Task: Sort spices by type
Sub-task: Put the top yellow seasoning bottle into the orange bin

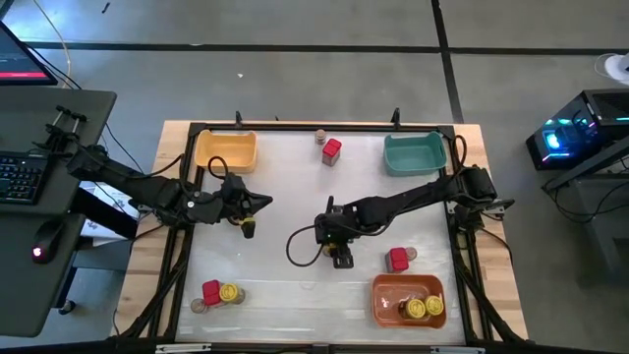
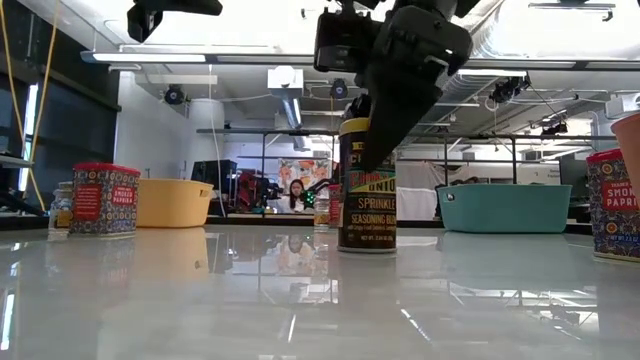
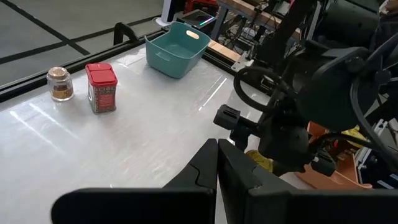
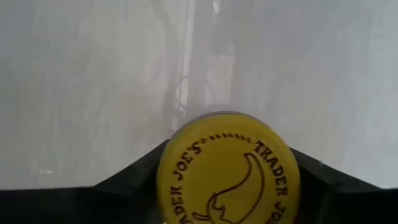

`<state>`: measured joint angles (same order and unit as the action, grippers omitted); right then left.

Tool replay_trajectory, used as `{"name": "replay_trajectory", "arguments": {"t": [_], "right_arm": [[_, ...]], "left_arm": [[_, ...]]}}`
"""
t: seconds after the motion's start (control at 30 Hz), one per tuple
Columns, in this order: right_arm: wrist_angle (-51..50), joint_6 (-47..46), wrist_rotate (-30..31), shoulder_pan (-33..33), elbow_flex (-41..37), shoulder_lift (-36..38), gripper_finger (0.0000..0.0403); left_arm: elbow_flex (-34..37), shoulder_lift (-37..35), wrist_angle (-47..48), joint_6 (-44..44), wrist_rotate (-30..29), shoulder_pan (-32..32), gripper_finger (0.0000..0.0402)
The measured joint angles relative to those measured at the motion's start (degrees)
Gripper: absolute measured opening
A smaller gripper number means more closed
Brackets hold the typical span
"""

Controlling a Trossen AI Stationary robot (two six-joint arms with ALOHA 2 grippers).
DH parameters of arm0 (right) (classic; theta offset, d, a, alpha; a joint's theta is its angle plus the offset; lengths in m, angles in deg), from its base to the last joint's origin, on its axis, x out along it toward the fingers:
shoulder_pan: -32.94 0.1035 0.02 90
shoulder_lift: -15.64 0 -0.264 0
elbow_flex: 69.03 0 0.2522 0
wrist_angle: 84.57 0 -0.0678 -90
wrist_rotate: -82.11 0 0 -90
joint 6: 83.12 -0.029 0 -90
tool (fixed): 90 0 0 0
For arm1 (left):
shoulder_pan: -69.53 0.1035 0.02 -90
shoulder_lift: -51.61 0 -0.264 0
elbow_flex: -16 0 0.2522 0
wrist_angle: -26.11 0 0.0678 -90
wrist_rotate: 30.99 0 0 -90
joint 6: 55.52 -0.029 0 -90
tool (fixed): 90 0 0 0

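A yellow-lidded spice jar (image 2: 367, 200) stands upright mid-table, and my right gripper (image 1: 340, 258) has come down over its top; the lid (image 4: 227, 177) fills the right wrist view between the two fingers. My left gripper (image 3: 217, 168) hovers shut and empty over the table's left half (image 1: 265, 203), pointing toward the right arm. Other spices stand on their bases: a red tin (image 1: 331, 149) and a tan jar (image 1: 320, 136) at the far middle, a red tin (image 1: 398, 259) near the orange bin, and a red tin (image 1: 211, 292) with a yellow-lidded jar (image 1: 230, 293) at the near left. My right gripper has the jar's top between its two fingers, one on each side just under the yellow lid (image 4: 186, 155). The fingers (image 2: 385, 130) slant down onto it from above. The jar stands upright with its base on the table.
A yellow bin (image 1: 226, 150) sits at the far left, a teal bin (image 1: 414, 152) at the far right, and an orange bin (image 1: 393, 305) at the near right holds yellow-lidded jars (image 1: 423, 308). Black frame rails run along the table's edges.
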<state>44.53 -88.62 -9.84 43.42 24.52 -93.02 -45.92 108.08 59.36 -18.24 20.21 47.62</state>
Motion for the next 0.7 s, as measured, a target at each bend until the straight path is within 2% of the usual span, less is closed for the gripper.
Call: {"name": "replay_trajectory", "arguments": {"t": [0.13, 0.23, 0.43, 0.57, 0.7], "right_arm": [[-0.6, -1.1, -1.0, 0.0, 0.0, 0.3, 0.0210], [-2.0, -3.5, -4.6, 0.0, 0.6, 2.3, 0.0210], [-6.7, -11.7, -5.2, 2.3, 2.8, 11.8, 0.0210], [-12.1, -21.9, -3.1, 8.1, 2.8, 17.0, 0.0210], [-16.4, -34.7, -1.1, 17.7, 2.7, 18.0, 0.0210]], "left_arm": [[0.0, 0.0, 0.3, 0.0, -0.2, 0.0, 0.0000], [0.0, 0.0, 0.5, 0.0, -0.5, 0.0, 0.0000], [0.0, 0.0, 1.1, -1.5, -1.4, 0.0, 0.0000], [0.0, 0.0, 2.0, -1.5, -2.5, 0.7, 0.0000], [0.0, 0.0, 2.2, -1.5, -2.6, 2.0, 0.0000]]}}
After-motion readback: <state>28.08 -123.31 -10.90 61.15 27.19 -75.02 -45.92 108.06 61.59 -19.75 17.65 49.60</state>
